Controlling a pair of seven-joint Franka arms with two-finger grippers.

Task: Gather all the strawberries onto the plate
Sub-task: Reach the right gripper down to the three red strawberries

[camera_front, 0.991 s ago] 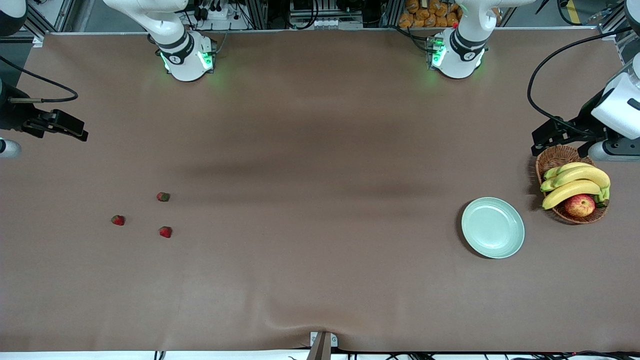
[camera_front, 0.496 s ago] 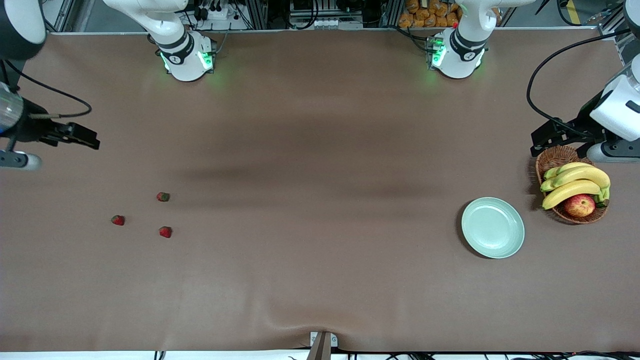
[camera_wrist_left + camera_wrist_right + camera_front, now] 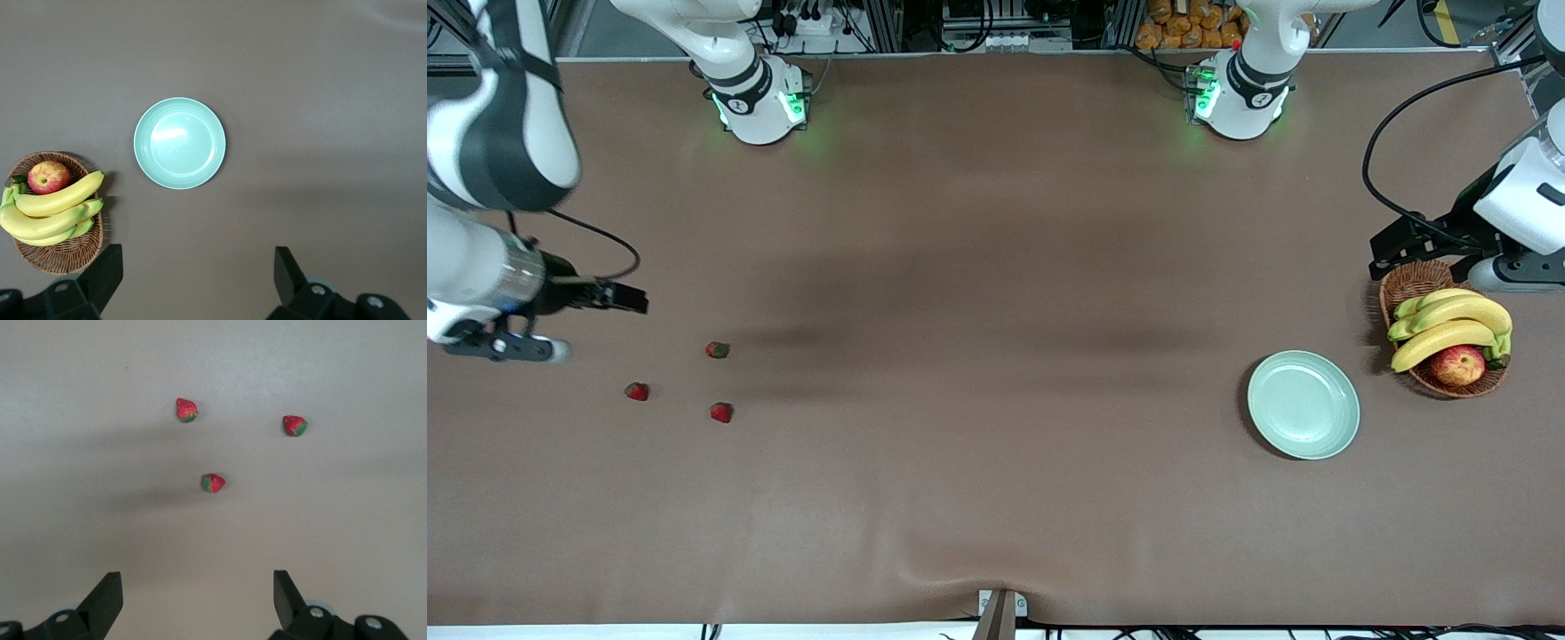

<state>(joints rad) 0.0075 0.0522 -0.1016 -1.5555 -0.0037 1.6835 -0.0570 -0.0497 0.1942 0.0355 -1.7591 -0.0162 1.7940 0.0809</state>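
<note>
The brown surface (image 3: 996, 498) fills nearly the whole front view. At the middle right of that frame sits the basket (image 3: 1409, 283), holding bananas (image 3: 1449, 331) and an apple (image 3: 1458, 365). Just beside it, toward the centre and slightly lower in the frame, lies the plate (image 3: 1303, 404), pale green and bare; the left wrist view shows nothing on it.

The left gripper (image 3: 197, 273) hangs over the surface at the basket's edge, at the right edge of the front frame, its jaws spread wide with nothing between them; this arm waits. The right gripper (image 3: 633, 299) is at the middle left of the front frame, over the surface close to the berries, and the right wrist view shows its jaws also wide apart and empty.

The three strawberries (image 3: 717, 350) lie loose in the left part of the front frame, well apart from the plate: one highest in the frame, one (image 3: 637, 391) lower and toward the edge, one (image 3: 721, 412) lowest.

By my reading the task is barely begun: no berry is on the plate, and all three are left to pick up and carry the length of the surface.
</note>
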